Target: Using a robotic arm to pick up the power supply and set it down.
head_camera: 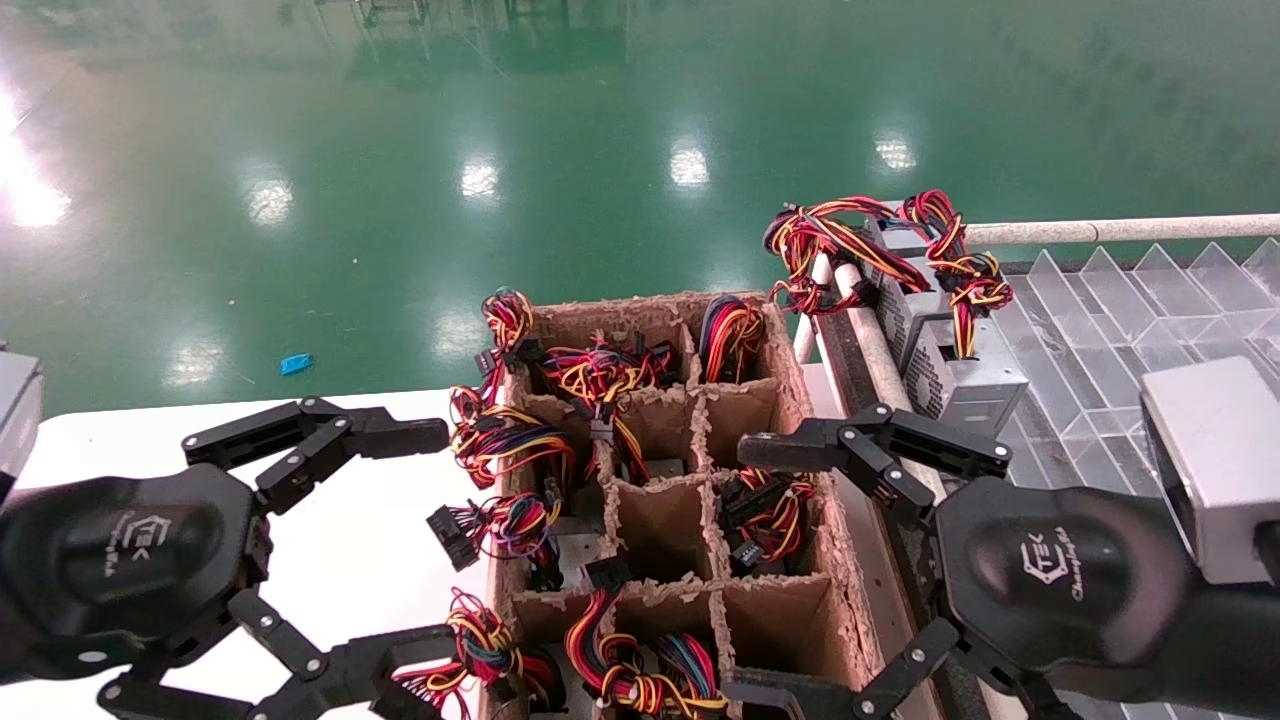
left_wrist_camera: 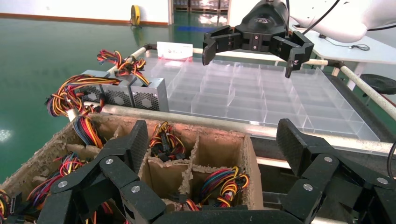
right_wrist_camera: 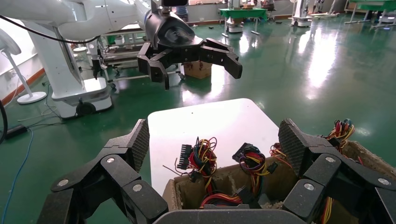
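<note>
both grippers, left [head_camera: 325,545] & right [head_camera: 800,575], splayed apart over cardboard box [head_camera: 660,440]; power supply [head_camera: 945,355] on tray.

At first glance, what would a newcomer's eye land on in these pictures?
Probably the cardboard divider box at centre, its cells spilling red, yellow and black wire bundles. Either side hover two open black claws, the left tool over the white table and the right tool at the box's right edge. Beyond, grey power supplies sit at the clear tray's edge.

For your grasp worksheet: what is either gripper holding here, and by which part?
Nothing. The left gripper and right gripper both hang open and empty beside the cardboard box.
</note>
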Motion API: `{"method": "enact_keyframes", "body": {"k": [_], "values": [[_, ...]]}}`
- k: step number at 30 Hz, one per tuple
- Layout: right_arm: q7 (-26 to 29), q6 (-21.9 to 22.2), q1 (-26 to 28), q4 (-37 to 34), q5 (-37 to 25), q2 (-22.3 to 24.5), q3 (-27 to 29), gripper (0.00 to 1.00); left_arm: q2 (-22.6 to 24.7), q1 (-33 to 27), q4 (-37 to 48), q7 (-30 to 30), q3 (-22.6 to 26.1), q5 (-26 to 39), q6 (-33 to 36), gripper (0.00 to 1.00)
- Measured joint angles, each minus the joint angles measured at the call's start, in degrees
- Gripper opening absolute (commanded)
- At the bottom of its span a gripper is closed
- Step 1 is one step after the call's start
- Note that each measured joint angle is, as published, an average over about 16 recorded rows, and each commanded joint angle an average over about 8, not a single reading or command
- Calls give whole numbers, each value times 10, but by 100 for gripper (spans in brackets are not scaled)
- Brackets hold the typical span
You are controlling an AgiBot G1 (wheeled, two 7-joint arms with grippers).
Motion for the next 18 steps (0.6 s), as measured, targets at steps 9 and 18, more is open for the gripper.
{"method": "enact_keyframes", "body": {"k": [9,18], "values": [[0,1,0,0,-2,0,0,100,0,0,0,0,0,0,0,100],[0,2,1,1,-2,0,0,100,0,0,0,0,0,0,0,100]]}}
